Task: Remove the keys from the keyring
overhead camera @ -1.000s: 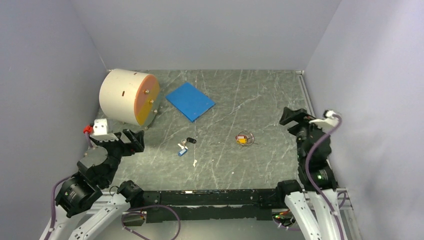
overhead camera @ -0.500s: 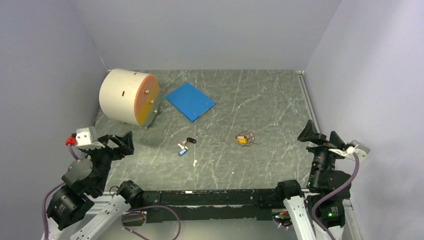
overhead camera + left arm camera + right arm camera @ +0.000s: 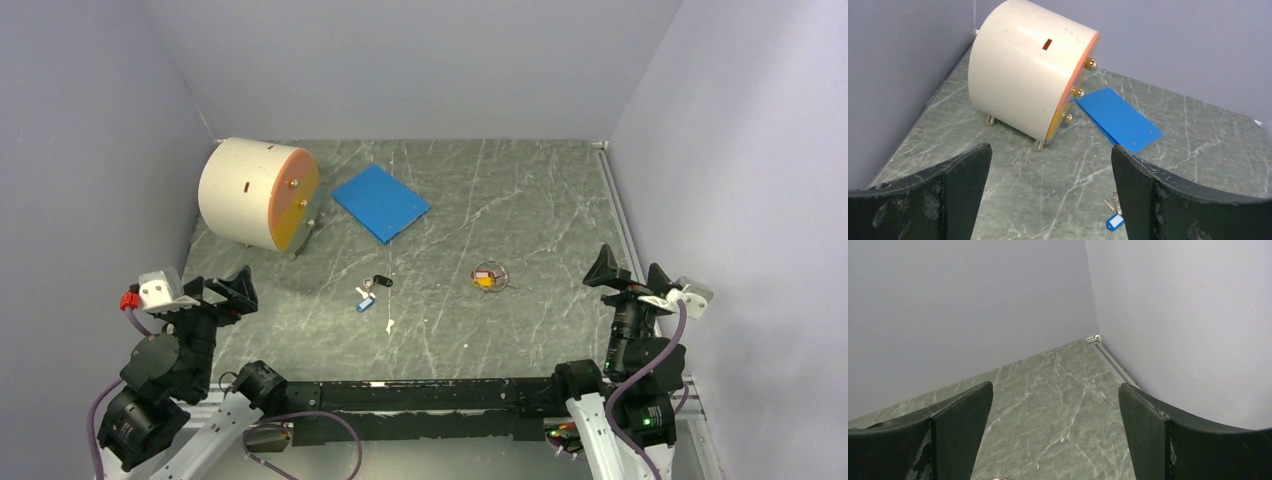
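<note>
A black-headed key [image 3: 381,281] lies mid-table with small silver keys [image 3: 367,291] and a blue-and-white tag [image 3: 363,305]. To its right, an orange-headed key [image 3: 486,278] lies on the thin silver keyring [image 3: 497,276]. My left gripper [image 3: 218,290] is open and empty at the near left, well short of the keys. In the left wrist view [image 3: 1050,152] the silver keys [image 3: 1113,202] and tag [image 3: 1114,221] show beside its right finger. My right gripper [image 3: 632,274] is open and empty at the near right, facing the far right corner in its wrist view [image 3: 1055,390].
A cream drum with an orange face [image 3: 258,193] stands on small feet at the back left. A blue square pad [image 3: 380,203] lies beside it. A small white scrap [image 3: 389,325] lies near the keys. Grey walls close in the table on three sides.
Both arms have drawn back toward the near edge, the left gripper going left and the right gripper going right. The keys and keyring have not moved.
</note>
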